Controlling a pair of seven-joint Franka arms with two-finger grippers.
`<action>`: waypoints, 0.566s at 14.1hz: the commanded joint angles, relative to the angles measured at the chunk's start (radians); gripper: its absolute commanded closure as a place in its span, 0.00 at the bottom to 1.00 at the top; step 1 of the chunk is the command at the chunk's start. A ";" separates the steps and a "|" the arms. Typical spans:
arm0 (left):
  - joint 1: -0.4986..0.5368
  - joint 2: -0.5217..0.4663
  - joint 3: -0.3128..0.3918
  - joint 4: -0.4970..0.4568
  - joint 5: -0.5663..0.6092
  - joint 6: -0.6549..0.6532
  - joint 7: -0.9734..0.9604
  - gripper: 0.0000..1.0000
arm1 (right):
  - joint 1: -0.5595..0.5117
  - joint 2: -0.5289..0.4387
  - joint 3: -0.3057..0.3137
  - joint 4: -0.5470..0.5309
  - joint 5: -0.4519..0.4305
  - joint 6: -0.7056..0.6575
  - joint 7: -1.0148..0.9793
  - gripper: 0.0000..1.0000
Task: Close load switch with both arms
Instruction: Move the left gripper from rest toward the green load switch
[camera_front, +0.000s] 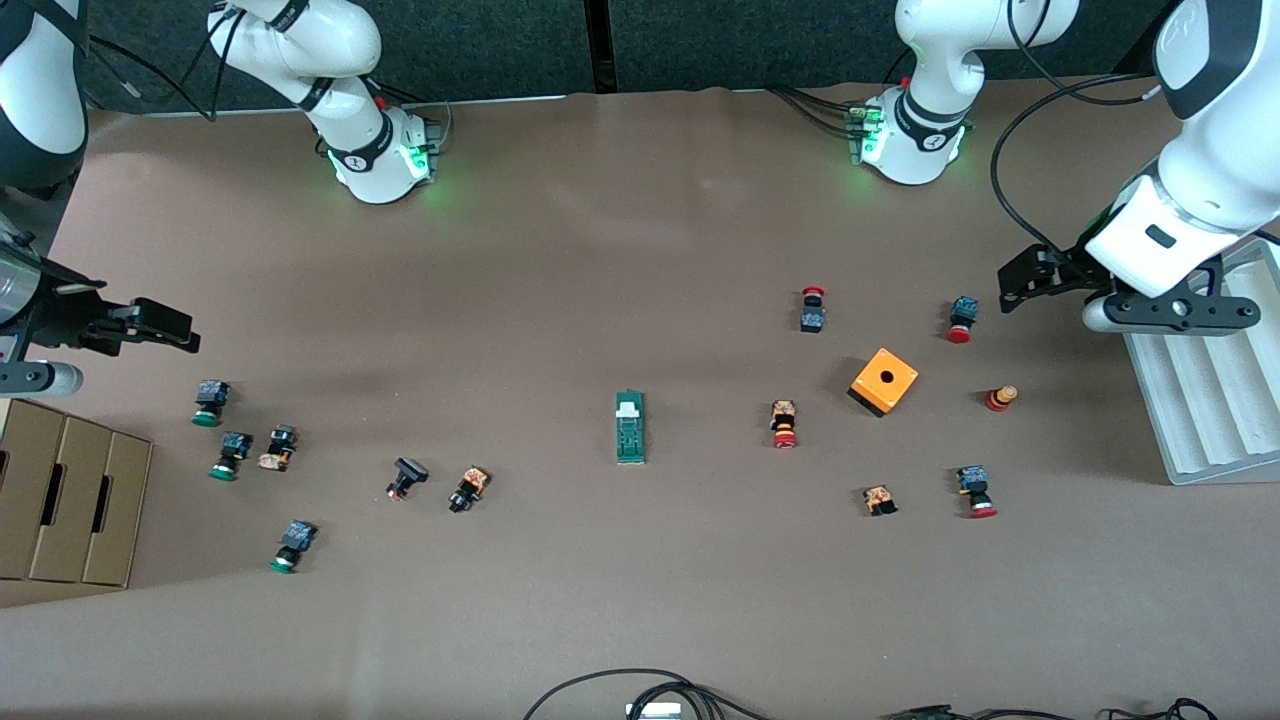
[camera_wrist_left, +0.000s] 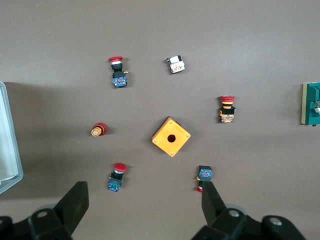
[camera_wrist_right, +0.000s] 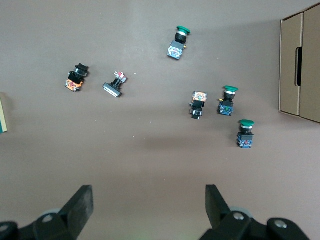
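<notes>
Black grippers (camera_front: 1008, 290) (camera_front: 185, 333) apart, open, aloft.

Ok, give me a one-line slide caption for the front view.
Both arms wait with open grippers, left and right, at the table's ends, while the green load switch lies untouched mid-table.

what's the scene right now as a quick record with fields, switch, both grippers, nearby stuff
load switch: green block, white piece at the end farther from the front camera, lying flat mid-table, untouched
left gripper: open, in the air over the table's left-arm end, beside the white tray, holding nothing
right gripper: open, in the air over the right-arm end, above the green push buttons, holding nothing
orange cube: among the red push buttons
cardboard box: at the right-arm end
</notes>
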 joint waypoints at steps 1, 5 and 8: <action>0.003 0.010 -0.001 0.028 -0.004 -0.020 0.010 0.00 | -0.006 0.005 0.000 0.012 -0.003 -0.003 -0.010 0.00; 0.003 0.023 -0.001 0.037 -0.004 -0.020 0.010 0.00 | -0.001 0.005 0.000 0.012 -0.005 0.000 -0.010 0.00; 0.001 0.024 -0.002 0.043 -0.006 -0.020 -0.001 0.00 | -0.001 0.017 0.000 0.012 -0.005 0.001 -0.010 0.00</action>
